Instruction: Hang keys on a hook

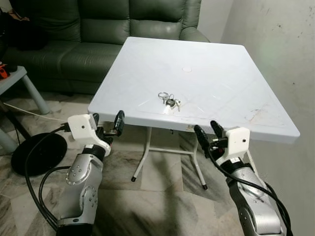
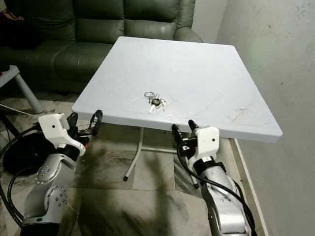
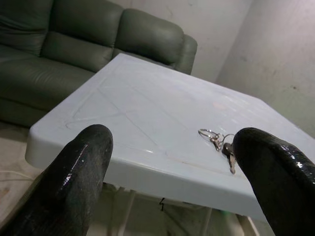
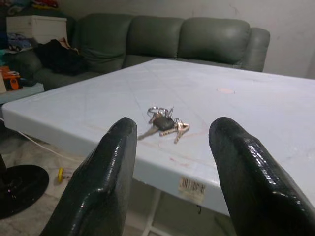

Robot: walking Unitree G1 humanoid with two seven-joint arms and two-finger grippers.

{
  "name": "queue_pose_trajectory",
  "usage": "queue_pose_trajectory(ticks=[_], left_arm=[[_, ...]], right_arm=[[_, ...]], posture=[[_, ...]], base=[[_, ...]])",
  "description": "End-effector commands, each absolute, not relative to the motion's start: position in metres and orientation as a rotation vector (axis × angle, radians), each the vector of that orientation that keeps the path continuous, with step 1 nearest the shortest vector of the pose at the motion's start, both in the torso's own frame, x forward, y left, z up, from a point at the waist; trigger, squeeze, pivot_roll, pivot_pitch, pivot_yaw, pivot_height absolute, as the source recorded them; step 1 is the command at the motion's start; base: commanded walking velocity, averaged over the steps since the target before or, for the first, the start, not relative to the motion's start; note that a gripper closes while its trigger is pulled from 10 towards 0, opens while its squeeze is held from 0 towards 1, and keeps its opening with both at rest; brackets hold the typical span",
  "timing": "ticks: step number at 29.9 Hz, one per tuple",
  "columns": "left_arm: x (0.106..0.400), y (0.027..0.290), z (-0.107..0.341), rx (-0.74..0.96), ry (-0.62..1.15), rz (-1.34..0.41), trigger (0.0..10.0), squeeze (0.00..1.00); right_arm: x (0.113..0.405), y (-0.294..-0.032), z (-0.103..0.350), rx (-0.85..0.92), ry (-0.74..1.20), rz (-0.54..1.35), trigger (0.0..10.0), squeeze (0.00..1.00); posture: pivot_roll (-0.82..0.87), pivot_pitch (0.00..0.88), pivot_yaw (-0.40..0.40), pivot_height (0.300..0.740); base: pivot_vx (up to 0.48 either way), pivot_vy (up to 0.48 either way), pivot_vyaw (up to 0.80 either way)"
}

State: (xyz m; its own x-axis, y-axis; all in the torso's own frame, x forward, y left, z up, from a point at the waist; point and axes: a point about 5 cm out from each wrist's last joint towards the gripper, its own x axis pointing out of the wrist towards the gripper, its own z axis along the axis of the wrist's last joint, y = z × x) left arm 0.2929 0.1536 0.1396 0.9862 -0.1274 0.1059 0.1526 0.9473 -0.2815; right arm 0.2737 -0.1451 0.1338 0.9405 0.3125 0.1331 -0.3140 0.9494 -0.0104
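Nearest the camera, the 2 silver arms rise from below, each ending short of the table's near edge. The left gripper [image 1: 109, 124] sits off the table's left front corner with its 2 black fingers spread wide and nothing between them. The right gripper [image 1: 208, 132] hovers just short of the near edge, its fingers parted to a middling gap and likewise empty. Both seem held low and open as a ready stance, since the grasp has not begun.

Beyond them stands the white square plastic folding table [image 1: 231, 78]. The small bunch of metal keys on silver rings [image 1: 169, 101] lies flat on it, close to the near edge and roughly between the 2 grippers, touching neither. The right wrist view frames the bunch squarely, so that arm looks better placed to reach forward and down.

Behind the table sits a dark green leather sofa [image 1: 93, 29]. A small black hook hangs under the table's near edge.
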Motion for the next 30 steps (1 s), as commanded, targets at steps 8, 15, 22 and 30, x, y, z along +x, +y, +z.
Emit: queue_pose_trajectory(ticks=[8, 15, 22, 30], left_arm=[[0.2935, 0.1468, 0.1483, -0.279, -0.091, -0.166, 10.0, 0.0], [0.293, 0.1445, 0.1486, -0.284, -0.082, -0.173, 10.0, 0.0], [0.2928, 0.1434, 0.1492, -0.288, -0.079, -0.173, 10.0, 0.0], [0.2916, 0.1427, 0.1494, -0.297, -0.078, -0.169, 10.0, 0.0]], right_arm=[[0.2745, -0.1401, 0.1448, 0.004, -0.158, 0.344, 10.0, 0.0], [0.2735, -0.1396, 0.1452, 0.004, -0.151, 0.347, 10.0, 0.0], [0.2737, -0.139, 0.1459, 0.0, -0.15, 0.356, 10.0, 0.0], [0.2733, -0.1369, 0.1466, -0.002, -0.148, 0.373, 10.0, 0.0]], posture=[[-0.04, 0.01, -0.044, 0.74], [-0.04, 0.01, -0.044, 0.74], [-0.04, 0.01, -0.046, 0.74], [-0.04, 0.01, -0.048, 0.74]], base=[[0.379, 0.0, 0.0], [0.382, 0.0, 0.0], [0.382, 0.0, 0.0], [0.38, 0.0, 0.0]])
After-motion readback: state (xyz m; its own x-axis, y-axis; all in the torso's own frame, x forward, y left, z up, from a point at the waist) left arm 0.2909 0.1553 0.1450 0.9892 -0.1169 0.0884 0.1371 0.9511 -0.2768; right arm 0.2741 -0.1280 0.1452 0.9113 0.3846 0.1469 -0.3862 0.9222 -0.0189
